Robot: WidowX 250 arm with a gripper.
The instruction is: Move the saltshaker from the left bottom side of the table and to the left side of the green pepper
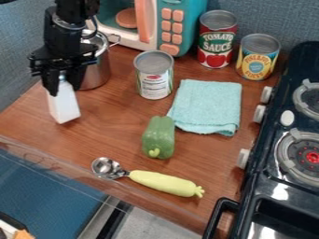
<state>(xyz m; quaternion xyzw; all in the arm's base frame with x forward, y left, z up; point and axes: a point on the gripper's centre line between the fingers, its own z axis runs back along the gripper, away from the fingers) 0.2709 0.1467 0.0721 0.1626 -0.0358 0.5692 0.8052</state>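
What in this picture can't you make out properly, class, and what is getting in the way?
All in the camera view:
- Saltshaker: top partly hidden by the gripper.
- Metal pot: left part behind the gripper.
- Toy microwave: top cut off by the upper edge.
- Toy stove: cut off by the right edge.
- Orange thing: cut off by the bottom edge, unidentifiable.
- Middle can: fine print too small.
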